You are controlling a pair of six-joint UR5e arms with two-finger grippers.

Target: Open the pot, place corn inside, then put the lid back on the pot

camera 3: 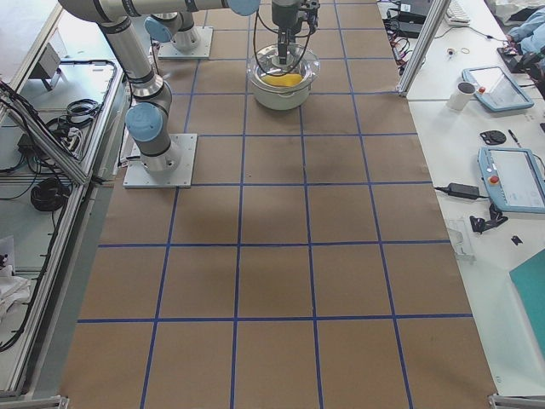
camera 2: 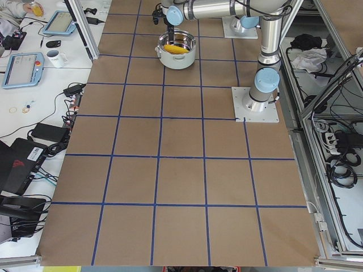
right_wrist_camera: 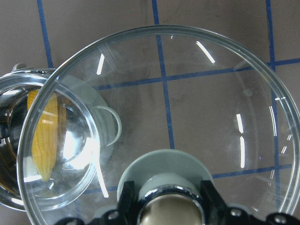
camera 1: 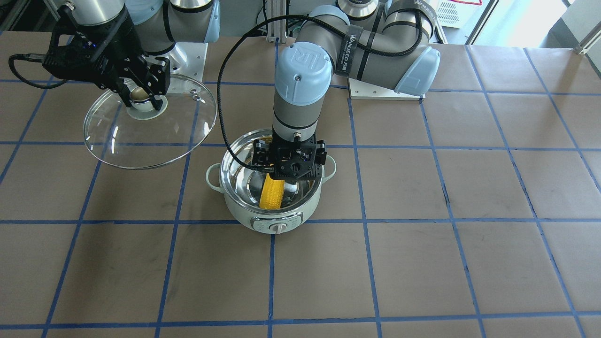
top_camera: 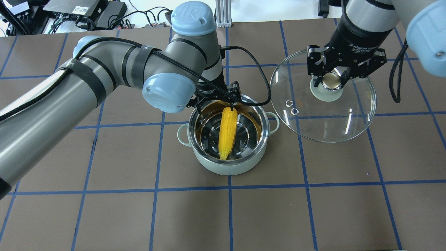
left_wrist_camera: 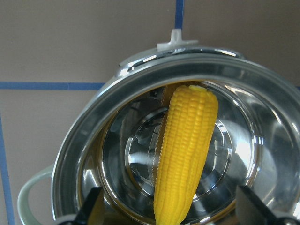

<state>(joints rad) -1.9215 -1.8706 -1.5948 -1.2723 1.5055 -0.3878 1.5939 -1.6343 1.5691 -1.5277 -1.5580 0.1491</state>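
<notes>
Pot (camera 1: 237,204) at the middle of the table (camera 1: 422,188) in the front-facing view, lidless, dial (camera 1: 280,228) toward 6 o'clock. Holds the corn (camera 1: 272,192), which leans on the steel wall and runs toward 6 o'clock from under the left gripper (camera 1: 287,169). Left gripper directly above the 12 o'clock half of the bowl, fingers hidden by its own body. At 10 o'clock of the pot, raised off the table and tilted: the lid (camera 1: 159,134), pinched at its knob (camera 1: 139,94) by the right gripper (camera 1: 143,99).

Overhead view next. Shows the corn (top_camera: 227,132) lengthwise from 12 to 6 o'clock across the bowl, upper end just beside the left gripper (top_camera: 217,101) at the 12 o'clock rim; cannot tell contact from here. Puts the lid (top_camera: 324,118) at 2 o'clock of the pot (top_camera: 209,164), its edge overlapping the pot's 3 o'clock handle (top_camera: 275,122) in the view. Right gripper (top_camera: 330,82) clamped on the knob.

Left and right side views: pot (camera 2: 177,56) small and far near 12 o'clock, yellow of the corn (camera 2: 177,49) showing inside; grippers too small to judge.

Left wrist view: looks down into the pot. Corn (left_wrist_camera: 185,154) up the middle from 6 to 12 o'clock, lying free on the steel. Two dark fingers (left_wrist_camera: 91,208) at 7 and 5 o'clock, spread wide, a gap on each side of the corn: gripping nothing.

Right wrist view: lid glass (right_wrist_camera: 211,103) across nearly the whole frame. Knob (right_wrist_camera: 171,213) at 6 o'clock, clenched between the black fingers (right_wrist_camera: 126,206). Through the glass at 9 o'clock, the pot (right_wrist_camera: 110,129) with the corn (right_wrist_camera: 42,136) inside.
</notes>
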